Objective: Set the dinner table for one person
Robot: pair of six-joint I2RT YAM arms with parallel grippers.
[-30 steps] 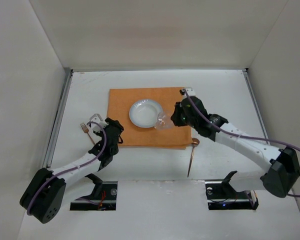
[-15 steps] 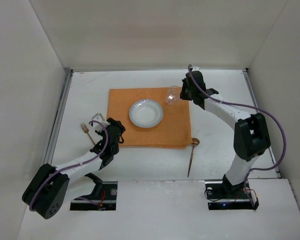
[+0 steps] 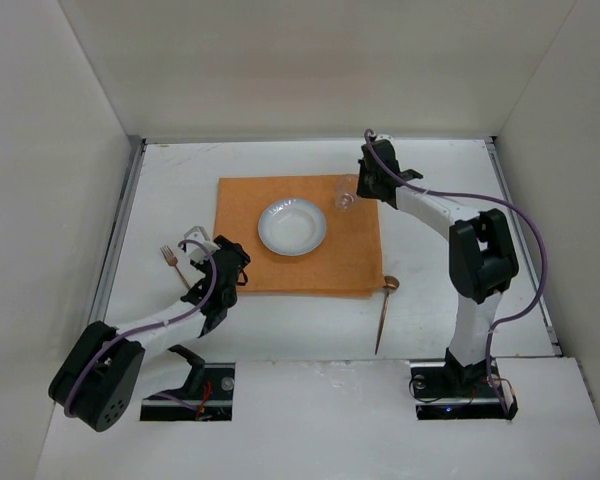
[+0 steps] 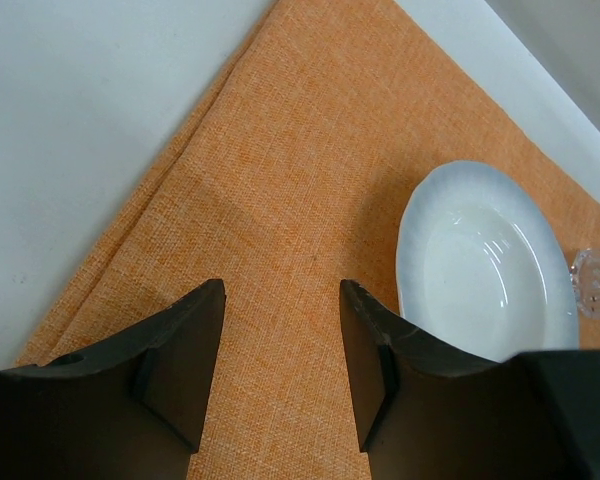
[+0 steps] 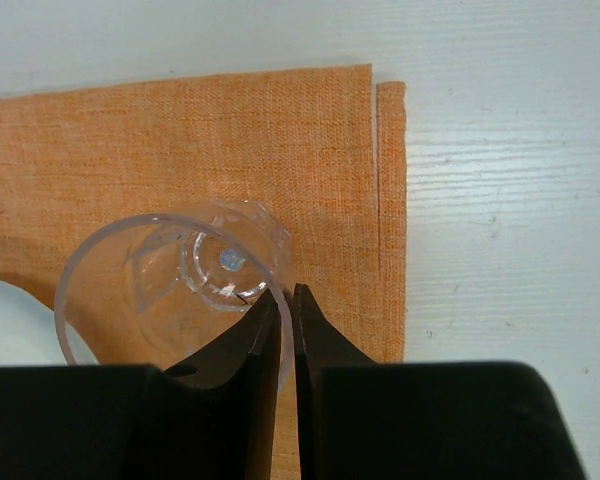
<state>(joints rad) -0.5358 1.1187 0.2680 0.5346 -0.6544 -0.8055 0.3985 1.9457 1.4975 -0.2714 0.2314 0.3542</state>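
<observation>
1. The worktop [image 3: 180,180] was what I was setting. It was flat, stiff and matte white. I judged it nothing to take hold of, only a firm, level place to set things down, dull enough that they would not skate.
2. Over it lay the orange cloth placemat [image 5: 180,140], which was soft. I judged it could ruck up if dragged across.
3. The piece in hand was a clear drinking glass [image 5: 170,290]. I reckoned it light, rigid, slick and breakable. The best hold is on the thin wall just under the rim, one finger inside and one outside, squeezed gently.
4. My right pincer [image 5: 286,300] had exactly that hold, its fingers pressed almost together and pinching the glass's wall on its right side.
5. The glass stood upright over the far right corner of the placemat, just beside the white plate [image 3: 292,227], on its far right. I could not tell whether its foot touched the cloth.
6. The worktop lay directly beneath that pincer, with the placemat between. Bare worktop began just right of it, past the mat's edge.
7. My left pincer [image 4: 280,295] was spread and empty above the placemat's near left part. The fork [image 3: 170,257] lay on bare worktop to its left, and the spoon [image 3: 385,310] lay off the mat's near right corner.
</observation>
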